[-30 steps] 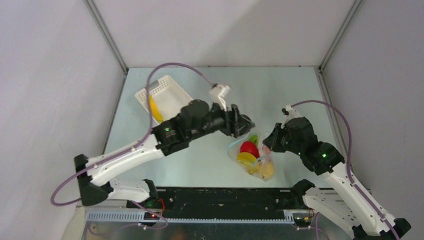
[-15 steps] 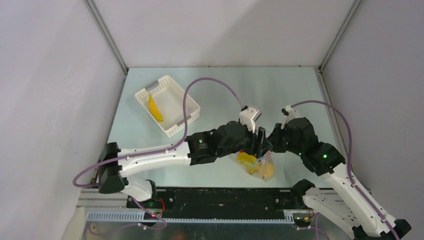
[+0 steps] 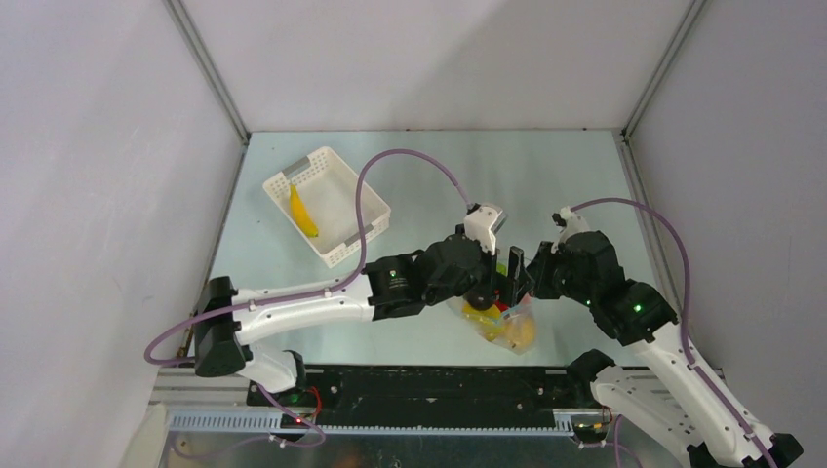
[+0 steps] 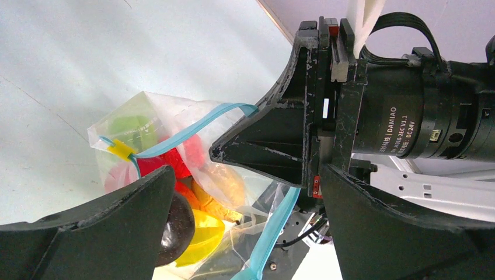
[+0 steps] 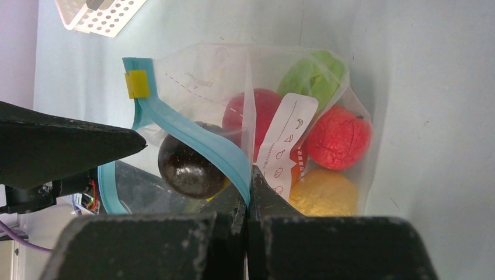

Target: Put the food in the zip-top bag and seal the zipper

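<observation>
Clear zip-top bag (image 5: 198,70) lying on desk (image 3: 546,175), mouth gaping toward both claws, red, green, yellow, purple food (image 5: 338,137) inside, right claw (image 5: 250,192) pinching the zipper (image 5: 198,143), left claw (image 4: 248,172) wide open, empty, banana (image 3: 303,213) in basket (image 3: 366,210)

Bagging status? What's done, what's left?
Done: a dark purple fruit, a red fruit and others sit inside the zip-top bag. In hand: right gripper, jaws shut on the zipper; left gripper open at the mouth. Left: the banana in the white basket, then sealing; the mouth gapes.
</observation>
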Robot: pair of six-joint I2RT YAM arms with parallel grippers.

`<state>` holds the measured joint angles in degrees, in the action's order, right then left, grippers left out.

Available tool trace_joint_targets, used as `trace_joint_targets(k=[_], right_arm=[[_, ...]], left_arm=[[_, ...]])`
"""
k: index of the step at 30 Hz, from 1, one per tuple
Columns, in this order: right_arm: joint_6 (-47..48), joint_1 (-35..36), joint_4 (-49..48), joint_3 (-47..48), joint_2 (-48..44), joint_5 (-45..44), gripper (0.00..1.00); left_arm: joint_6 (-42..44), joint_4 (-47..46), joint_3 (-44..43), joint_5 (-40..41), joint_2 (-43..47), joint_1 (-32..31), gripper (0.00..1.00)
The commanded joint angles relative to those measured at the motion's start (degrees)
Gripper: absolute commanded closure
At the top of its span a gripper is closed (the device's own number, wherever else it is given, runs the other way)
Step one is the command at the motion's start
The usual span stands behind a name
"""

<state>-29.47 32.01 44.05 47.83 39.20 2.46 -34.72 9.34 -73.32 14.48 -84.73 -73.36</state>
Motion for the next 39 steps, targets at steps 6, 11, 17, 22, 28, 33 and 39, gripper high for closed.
trace_joint_targets(k=[6, 11, 17, 22, 28, 33, 39], right_arm=[[0.66, 0.05, -0.93, 0.22, -0.72, 0.67, 1.00], [0.66, 0.04, -1.22, 0.24, -0.72, 1.11, 1.00], [0.30, 0.00, 0.21, 0.24, -1.71, 1.05, 1.00], [0.52, -0.03, 0.46, 0.24, -2.74, 0.19, 1.00], [0.94, -0.10, 1.84, 0.19, -2.72, -1.30, 1.00], [2.04, -0.28, -0.12, 0.15, -2.28, -2.45, 1.00], [3.50, -1.09, -2.39, 0.28, -2.59, -4.67, 1.00]], left_arm=[[-0.30, -0.57, -1.39, 1.47, 5.17, -0.15, 0.00], [-0.05, 3.02, -0.75, 8.95, 10.17, 0.03, 0.00], [-3.13, 16.67, -0.84, 20.98, 16.48, 7.29, 0.00], [1.99, 19.17, 3.85, 19.39, 17.39, 24.38, 0.00], [17.97, 12.19, 7.63, 31.74, 14.61, 40.93, 0.00], [26.51, 1.37, 11.45, 30.45, 8.42, 51.85, 0.00], [33.38, -7.16, 10.22, 25.32, -1.78, 62.35, 0.00]])
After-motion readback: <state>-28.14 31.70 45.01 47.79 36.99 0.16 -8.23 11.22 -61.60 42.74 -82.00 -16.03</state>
